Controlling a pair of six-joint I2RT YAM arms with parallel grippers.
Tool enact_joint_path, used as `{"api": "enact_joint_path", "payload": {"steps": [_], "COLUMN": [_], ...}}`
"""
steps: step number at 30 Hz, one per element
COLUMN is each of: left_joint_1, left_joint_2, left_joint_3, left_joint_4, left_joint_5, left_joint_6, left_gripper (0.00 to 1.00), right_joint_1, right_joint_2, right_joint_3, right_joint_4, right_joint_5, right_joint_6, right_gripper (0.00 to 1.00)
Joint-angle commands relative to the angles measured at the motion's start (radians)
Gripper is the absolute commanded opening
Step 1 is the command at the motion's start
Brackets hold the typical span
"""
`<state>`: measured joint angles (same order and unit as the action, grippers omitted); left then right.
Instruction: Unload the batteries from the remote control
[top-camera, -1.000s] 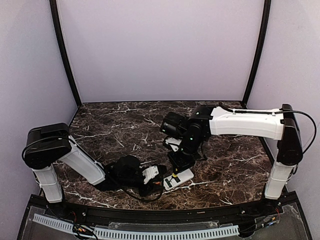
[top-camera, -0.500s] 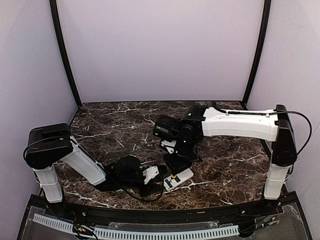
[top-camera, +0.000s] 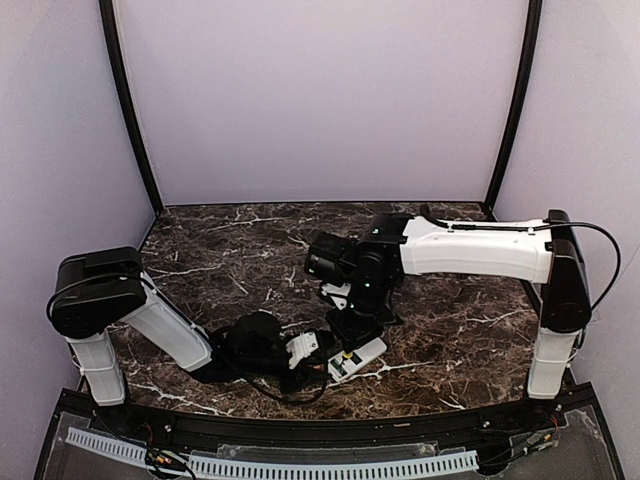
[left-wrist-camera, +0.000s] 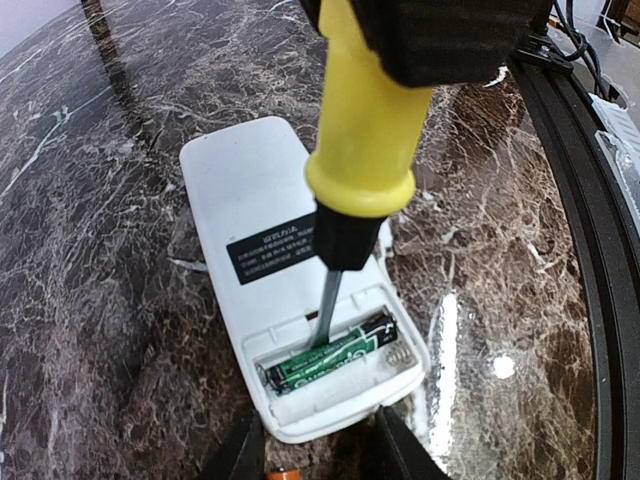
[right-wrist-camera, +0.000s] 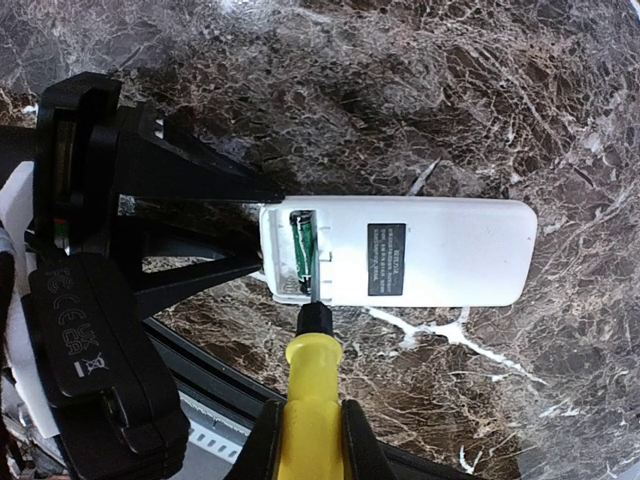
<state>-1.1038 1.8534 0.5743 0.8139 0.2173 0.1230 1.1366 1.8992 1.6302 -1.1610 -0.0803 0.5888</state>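
The remote control (left-wrist-camera: 250, 190) lies back up on the marble, a white bar with a dark label; it also shows in the top view (top-camera: 372, 349) and in the right wrist view (right-wrist-camera: 450, 250). Its compartment is open and holds one green-and-black battery (left-wrist-camera: 330, 362), also seen from the right wrist (right-wrist-camera: 303, 248). My left gripper's fingers stand apart at the remote's near end. My right gripper (right-wrist-camera: 310, 440) is shut on the yellow-handled screwdriver (right-wrist-camera: 312, 400). The screwdriver's blade (left-wrist-camera: 328, 310) reaches into the compartment beside the battery. A small orange bit (left-wrist-camera: 275, 476) shows at the frame's bottom edge.
The left arm's black wrist (top-camera: 255, 345) lies low on the table just left of the remote. The black front rail (left-wrist-camera: 590, 250) of the table runs close by the remote. The right arm (top-camera: 470, 245) reaches in from the right above the marble.
The right arm's wrist has swung left and a little toward the front edge, tilting the screwdriver. The remote and the left gripper have stayed in place.
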Motion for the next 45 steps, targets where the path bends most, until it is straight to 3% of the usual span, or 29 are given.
{"api": "enact_joint_path", "payload": {"steps": [1, 30, 39, 45], "left_joint_1": [-0.008, -0.010, -0.011, -0.010], "left_joint_2": [0.006, 0.007, 0.009, 0.006], "left_joint_3": [0.007, 0.013, 0.012, 0.016], "left_joint_4": [0.009, -0.012, -0.013, -0.023], "left_joint_5": [0.017, 0.012, 0.011, 0.007], "left_joint_6": [-0.004, 0.000, -0.001, 0.000], "left_gripper": [0.37, 0.36, 0.36, 0.36], "right_joint_1": [0.008, -0.134, -0.157, -0.158], "right_joint_2": [0.000, -0.156, -0.165, -0.140], "right_joint_3": [-0.011, -0.302, -0.313, -0.243], "right_joint_4": [0.009, 0.255, 0.251, 0.139], "right_joint_5": [0.013, -0.173, -0.215, -0.163], "right_joint_6": [-0.006, -0.082, -0.145, -0.220], "right_gripper": [0.00, 0.00, 0.00, 0.00]}}
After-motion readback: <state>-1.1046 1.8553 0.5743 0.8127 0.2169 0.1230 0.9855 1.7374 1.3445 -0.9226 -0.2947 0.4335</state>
